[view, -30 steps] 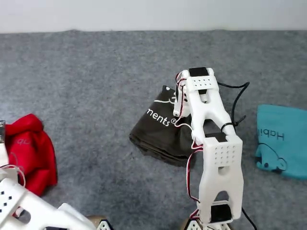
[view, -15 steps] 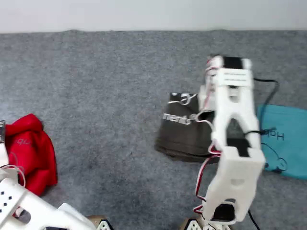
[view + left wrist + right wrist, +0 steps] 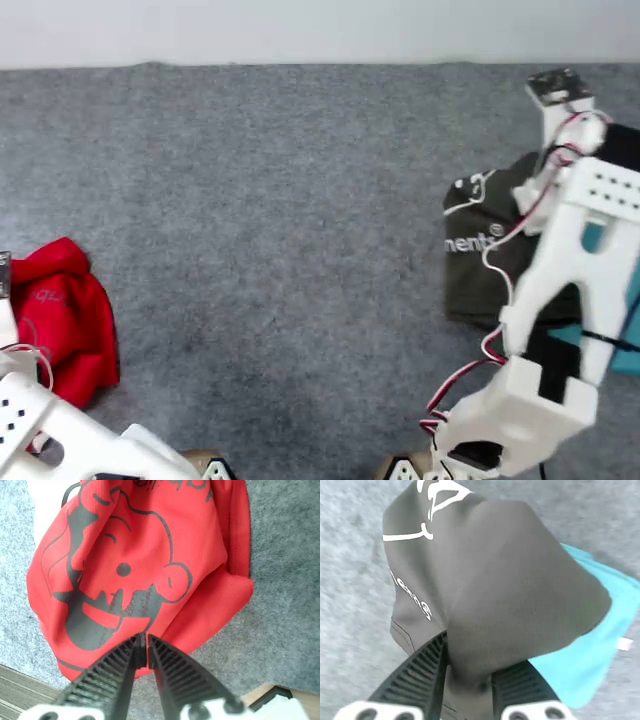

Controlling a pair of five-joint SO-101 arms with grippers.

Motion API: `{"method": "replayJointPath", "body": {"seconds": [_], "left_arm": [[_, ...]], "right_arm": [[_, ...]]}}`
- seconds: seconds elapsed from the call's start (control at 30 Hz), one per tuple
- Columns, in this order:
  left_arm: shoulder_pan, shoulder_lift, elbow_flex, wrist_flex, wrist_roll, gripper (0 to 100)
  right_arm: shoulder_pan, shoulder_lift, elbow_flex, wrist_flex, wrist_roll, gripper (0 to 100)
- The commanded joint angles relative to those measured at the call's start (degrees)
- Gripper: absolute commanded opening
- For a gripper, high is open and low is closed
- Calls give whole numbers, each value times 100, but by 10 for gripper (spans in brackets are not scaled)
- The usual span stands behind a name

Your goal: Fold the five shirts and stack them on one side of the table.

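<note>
1. At the right side of the table (image 3: 250, 200): looking at the right gripper (image 3: 467, 660) closed tight on a bunched fold of the dark shirt (image 3: 495, 570); no gap between the jaws beyond the cloth itself.
2. Draped tent-like from that pinch, white print facing up; overlapping one edge of the teal shirt (image 3: 600, 630), which lies flat beneath and beside it.
3. From the high view: sitting just beside the right arm (image 3: 570, 250) and partly hidden under it; well apart from the red shirt (image 3: 65, 315) at the far left side.
4. Re the left gripper (image 3: 144, 639): jaws all but shut, only a sliver between the tips; nothing caught in them as far as can be told; parked right over the red shirt, itself crumpled with the cartoon print up.
5. Handling, as a judgement: light, limp, no stiffness at all; bound to sag and spill open from any single pinch; not fragile, not slippery; probably some drag against the fuzzy grey table covering.
6. Where to take hold: better at a folded edge or corner, through all the layers, than mid-panel; grabbing one layer likely to peel the fold open; a two-point hold along one edge preferable for keeping the shape.
7. Risk: rucking up the teal shirt on set-down; best to lower straight onto it and release only once the dark shirt lies flat.
8. Task far from done, by the look of it: red shirt unfolded, no tidy stack yet.
</note>
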Motion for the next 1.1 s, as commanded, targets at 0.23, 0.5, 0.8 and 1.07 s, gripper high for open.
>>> {"method": "replayJointPath", "body": {"seconds": [0.23, 0.5, 0.8, 1.07], "left_arm": [[0, -97, -31, -123, -44, 15], [0, -97, -31, -105, -35, 15], [0, -97, -31, -88, -35, 15], [-9, -97, -31, -88, -35, 15]], "right_arm": [[1042, -699, -70, 242, 1310, 9], [1420, -804, -97, 233, 1574, 9], [1727, -154, -97, -312, 1574, 9], [1991, 831, -97, -1446, 1574, 9]]}}
